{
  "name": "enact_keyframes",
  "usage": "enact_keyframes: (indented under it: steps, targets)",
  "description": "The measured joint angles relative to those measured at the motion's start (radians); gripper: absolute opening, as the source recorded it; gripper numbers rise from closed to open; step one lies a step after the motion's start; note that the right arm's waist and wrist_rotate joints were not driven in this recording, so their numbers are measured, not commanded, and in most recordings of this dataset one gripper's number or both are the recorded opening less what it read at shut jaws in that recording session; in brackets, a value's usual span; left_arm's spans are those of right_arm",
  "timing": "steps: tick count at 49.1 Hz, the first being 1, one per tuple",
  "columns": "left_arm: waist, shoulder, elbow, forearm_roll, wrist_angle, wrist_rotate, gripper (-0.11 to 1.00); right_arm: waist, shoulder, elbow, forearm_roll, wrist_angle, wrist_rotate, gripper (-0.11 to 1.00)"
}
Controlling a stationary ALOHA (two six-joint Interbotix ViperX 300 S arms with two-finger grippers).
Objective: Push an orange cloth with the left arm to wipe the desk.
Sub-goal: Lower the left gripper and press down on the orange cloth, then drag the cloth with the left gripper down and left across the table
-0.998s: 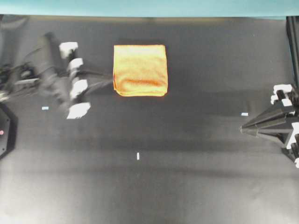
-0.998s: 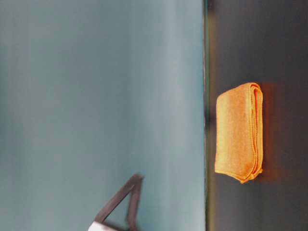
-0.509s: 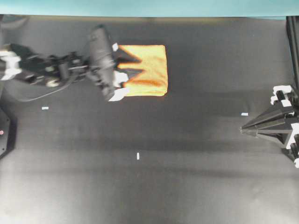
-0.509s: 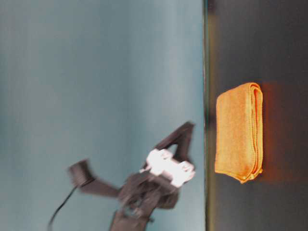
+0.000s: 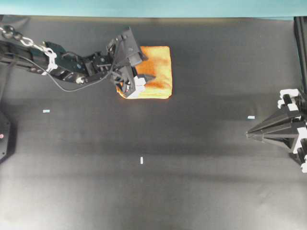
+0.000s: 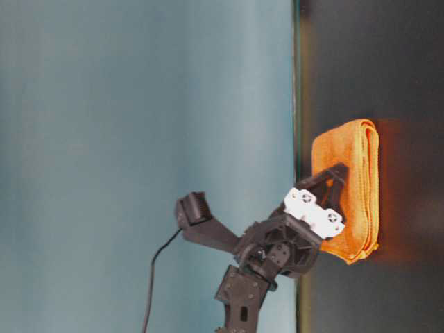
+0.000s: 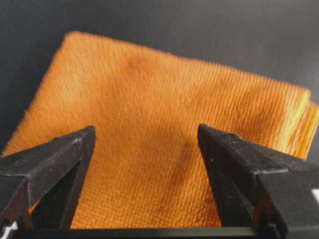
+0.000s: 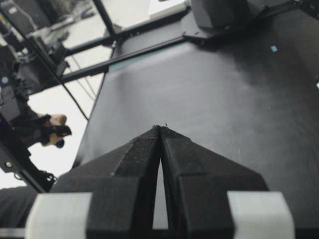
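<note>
While spread, left tool [image 7: 144, 144] over orange cloth [image 5: 156, 72], desk [image 5: 192, 182] beneath

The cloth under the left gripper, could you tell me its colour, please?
Orange with a yellowish sheen; the cloth shows best from the left wrist.

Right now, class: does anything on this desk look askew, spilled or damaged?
Nothing stands out. The orange cloth lies folded and flat on the desk, with the open left gripper over its left part. The right gripper rests shut at the side.
</note>
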Motion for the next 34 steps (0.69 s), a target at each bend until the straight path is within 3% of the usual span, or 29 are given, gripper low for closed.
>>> enact_keyframes:
  steps: [17, 34]
  targets:
    - [-0.029, -0.014, 0.08, 0.0, 0.005, 0.0, 0.8, 0.002, 0.0, 0.002, 0.002, 0.0, 0.0, 0.0]
    - [-0.133, -0.08, 0.195, 0.0, 0.005, -0.005, 0.8, 0.002, 0.0, 0.003, 0.005, -0.003, 0.0, 0.0]
